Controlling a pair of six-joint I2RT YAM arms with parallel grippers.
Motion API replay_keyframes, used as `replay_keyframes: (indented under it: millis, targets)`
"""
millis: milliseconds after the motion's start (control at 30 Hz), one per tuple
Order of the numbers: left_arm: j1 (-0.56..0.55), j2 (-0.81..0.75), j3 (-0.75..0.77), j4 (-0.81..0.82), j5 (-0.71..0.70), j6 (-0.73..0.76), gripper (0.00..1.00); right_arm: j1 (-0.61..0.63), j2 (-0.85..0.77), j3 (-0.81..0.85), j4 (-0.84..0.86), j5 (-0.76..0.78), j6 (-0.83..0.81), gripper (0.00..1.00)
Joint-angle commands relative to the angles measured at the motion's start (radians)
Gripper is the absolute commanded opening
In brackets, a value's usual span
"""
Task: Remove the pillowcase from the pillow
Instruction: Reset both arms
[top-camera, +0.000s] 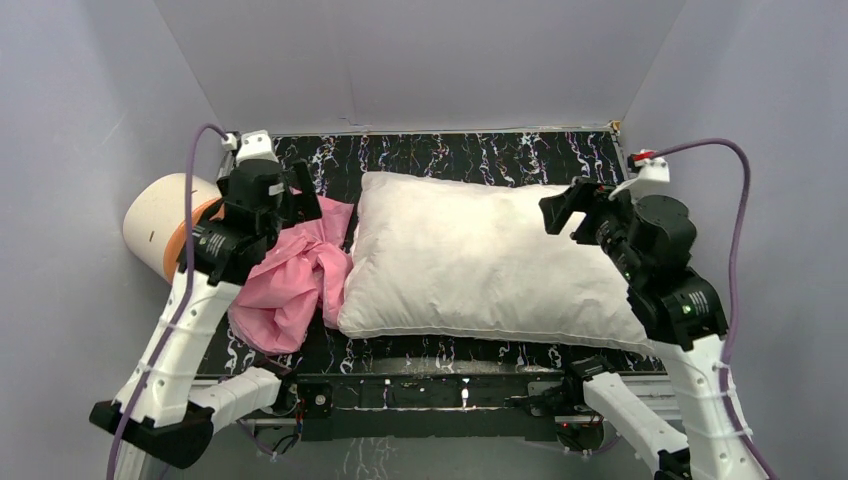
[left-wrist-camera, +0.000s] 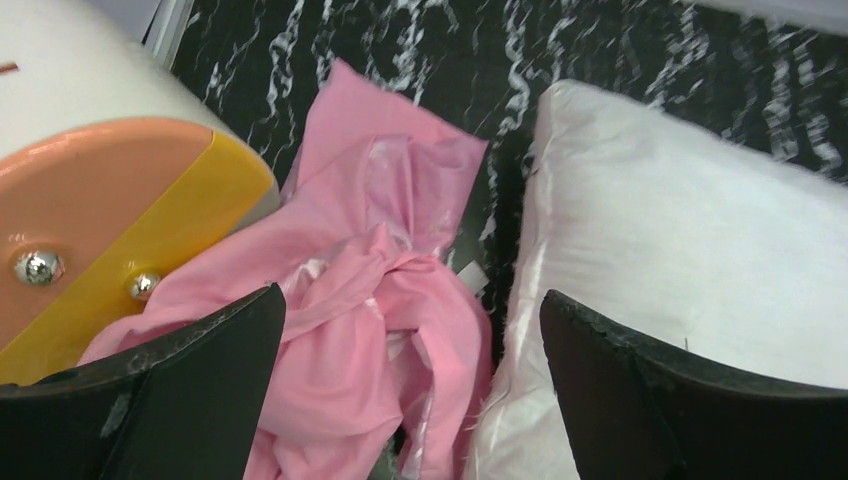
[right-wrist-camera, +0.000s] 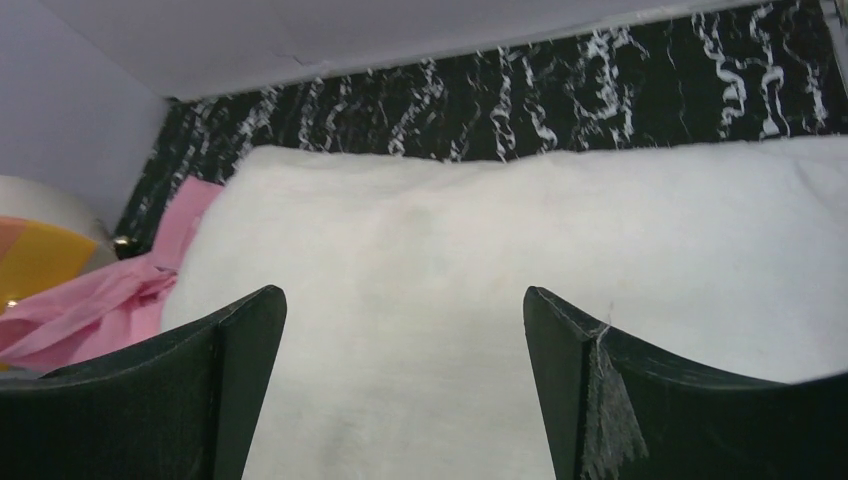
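Overhead view, with both wrist views. I read the task as essentially complete. The pillow (top-camera: 480, 260) lies bare and white across the middle of the table (top-camera: 450, 155), with no pink fabric around any part of it that I can see. The pillowcase (top-camera: 295, 275) is a crumpled heap on the table just left of the pillow. It touches the pillow's left edge and sits between the pillow and the cream-and-orange cylinder (top-camera: 160, 225).

In the left wrist view the heap shows mostly matte pink folds with a few glossy streaks. A short end of the pillow is exposed beside it.

The left gripper (left-wrist-camera: 410, 300) hangs above the heap with its jaws spread wide and nothing between them. The right gripper (right-wrist-camera: 400, 295) hovers over the right half of the pillow, also spread wide and empty.

I judge that nothing of the removal itself is left. At most, I would draw the arms back.

Markings: I find no brand or legible writing anywhere.
- A small white tab (left-wrist-camera: 470, 280) lies at the seam between the heap and the pillow. I cannot tell which of them it belongs to, and I can read no print on it.
- The cylinder's orange face carries two metal studs (left-wrist-camera: 37, 266) but no text.
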Motion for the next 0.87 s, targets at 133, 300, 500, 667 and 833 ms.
replay_keyframes:
  millis: [133,300,500,667,833]
  targets:
    - [-0.002,0.131,0.062,-0.225,-0.119,-0.093,0.98,0.000,0.094,-0.021,-0.080,0.073,-0.034,0.96]
    - [-0.002,0.068,0.028,-0.167,-0.097,-0.094,0.98,-0.001,0.074,-0.035,-0.048,0.069,-0.038,0.96]
    - [-0.002,0.057,0.018,-0.157,-0.070,-0.106,0.98,0.000,0.085,-0.039,-0.059,0.051,-0.042,0.96]
    - [-0.002,0.047,0.009,-0.178,-0.095,-0.129,0.98,0.000,0.093,-0.033,-0.071,0.055,-0.046,0.97]
    - [-0.003,0.029,-0.003,-0.160,-0.075,-0.126,0.98,0.000,0.091,-0.049,-0.071,0.041,-0.032,0.97]
